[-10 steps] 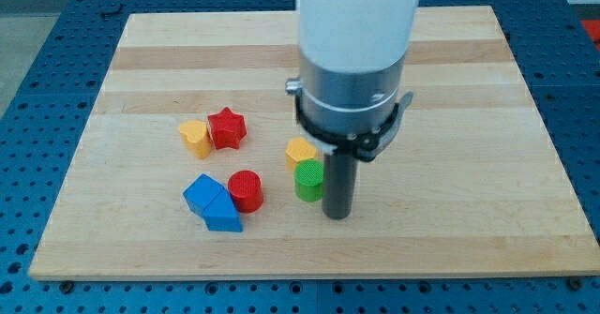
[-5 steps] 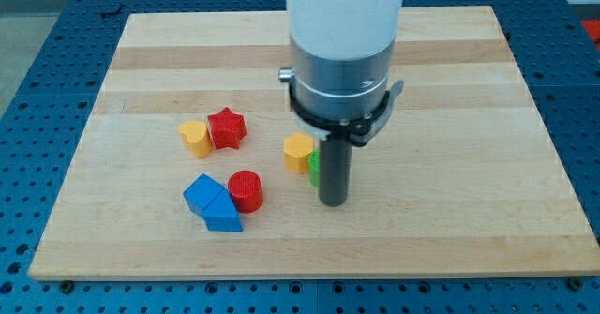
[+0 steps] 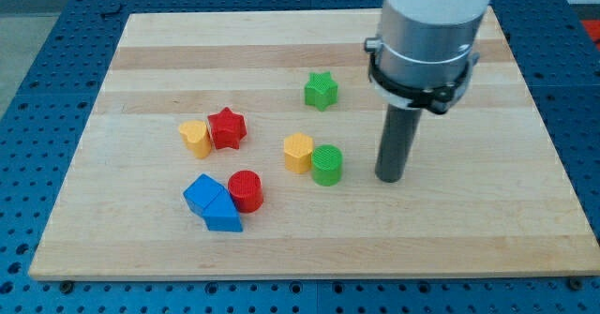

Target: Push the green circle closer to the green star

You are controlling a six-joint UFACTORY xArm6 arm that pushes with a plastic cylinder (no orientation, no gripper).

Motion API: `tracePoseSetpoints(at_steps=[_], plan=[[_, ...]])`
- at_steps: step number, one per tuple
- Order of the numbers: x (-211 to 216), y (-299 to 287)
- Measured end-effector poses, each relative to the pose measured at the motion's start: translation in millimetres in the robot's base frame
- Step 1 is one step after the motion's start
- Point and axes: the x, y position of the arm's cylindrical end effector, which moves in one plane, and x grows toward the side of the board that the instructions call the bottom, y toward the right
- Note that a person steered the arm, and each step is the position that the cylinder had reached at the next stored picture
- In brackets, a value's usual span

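Note:
The green circle [image 3: 327,165] stands near the board's middle, touching a yellow hexagon block [image 3: 298,152] on its left. The green star [image 3: 321,90] lies above it toward the view's top, a clear gap between them. My tip [image 3: 390,177] rests on the board to the right of the green circle, apart from it. The rod rises from there into the arm's grey and white body at the view's top right.
A red star [image 3: 226,127] and a yellow block [image 3: 195,138] sit together at the left. A red cylinder [image 3: 246,190] and two joined blue blocks [image 3: 212,202] lie at lower left. The wooden board [image 3: 487,239] lies on a blue perforated table.
The arm has swung to the right, uncovering the green star. My tip left the green circle's near side. The green circle sits slightly higher and to the right of where it was.

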Motion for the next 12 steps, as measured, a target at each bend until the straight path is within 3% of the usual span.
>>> tracePoseSetpoints(at_steps=[5, 7, 9, 10, 12], plan=[[40, -64], [9, -81], [-48, -80], [-57, -74], [-28, -73]])
